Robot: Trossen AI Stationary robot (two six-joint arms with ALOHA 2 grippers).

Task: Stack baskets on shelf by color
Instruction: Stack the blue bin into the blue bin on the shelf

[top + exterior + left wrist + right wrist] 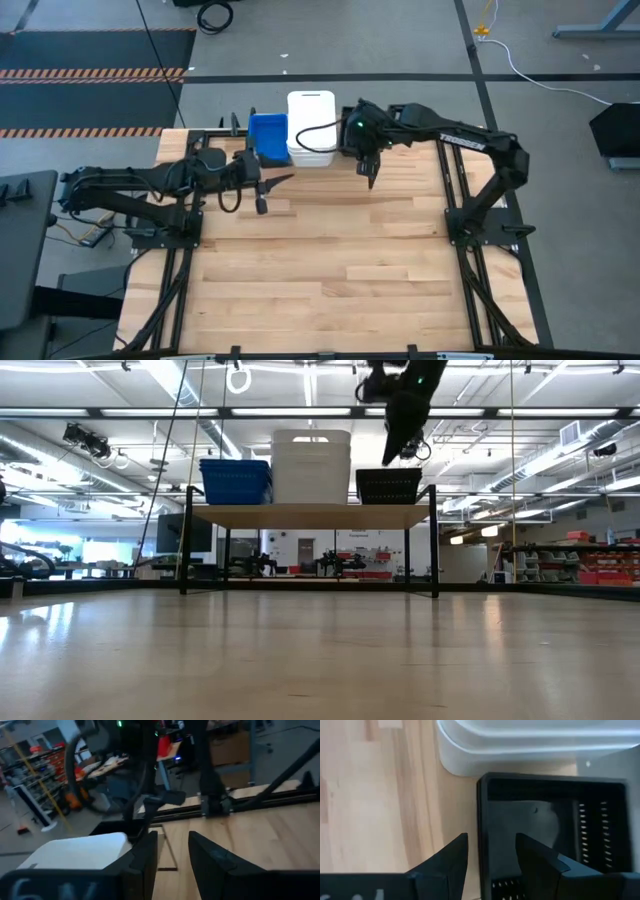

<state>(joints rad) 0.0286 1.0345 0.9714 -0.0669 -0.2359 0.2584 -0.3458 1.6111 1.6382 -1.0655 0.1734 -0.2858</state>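
Note:
On the shelf [310, 515] at the table's far edge stand a blue basket stack [236, 480], a taller white basket stack [311, 465] and a black slotted basket [389, 485], side by side. My right gripper [398, 448] hangs open just above the black basket [555, 820], slanting down, with nothing between its fingers. My left gripper [272, 188] is open and empty, held above the table on the near side of the blue basket [268, 138]. It points across toward the right arm. The white basket [75, 852] shows beside its fingers.
The wooden tabletop [330, 270] stretches from the shelf to the near edge. Black frame rails [455, 200] run along the table's left and right sides. A black cable [310, 128] hangs above the white basket.

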